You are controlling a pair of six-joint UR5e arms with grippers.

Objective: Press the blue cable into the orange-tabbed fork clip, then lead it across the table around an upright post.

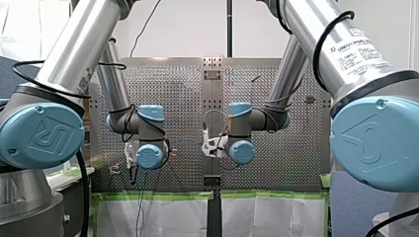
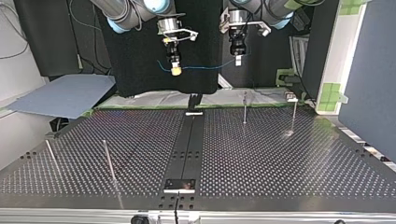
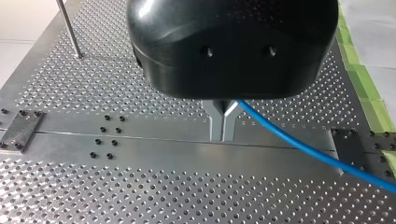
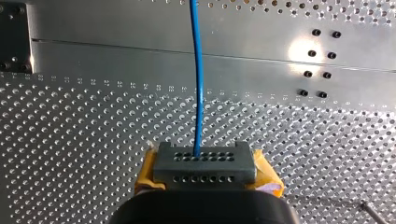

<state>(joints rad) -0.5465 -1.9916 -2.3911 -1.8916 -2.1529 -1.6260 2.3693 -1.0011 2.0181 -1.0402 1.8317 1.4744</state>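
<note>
The blue cable (image 2: 205, 67) hangs with a slight sag in the air between my two grippers, well above the perforated table (image 2: 280, 154). In the top view my right gripper (image 2: 175, 71), with yellow pads, is at the left and shut on the blue cable. My left gripper (image 2: 237, 60), black with metal fingers, is at the right, also shut on it. In the left wrist view the metal fingers (image 3: 217, 122) meet, and the cable (image 3: 303, 150) trails off to one side. In the right wrist view the cable (image 4: 198, 93) runs straight ahead from my right gripper (image 4: 203, 158). I make out no orange-tabbed clip.
Thin upright posts stand on the table: two at the top view's far right (image 2: 244, 107) (image 2: 293, 114) and two at its near left (image 2: 109, 161) (image 2: 50, 156). A dark centre strip (image 2: 189, 144) divides the table. A small fixture (image 2: 291, 97) sits at the far right edge.
</note>
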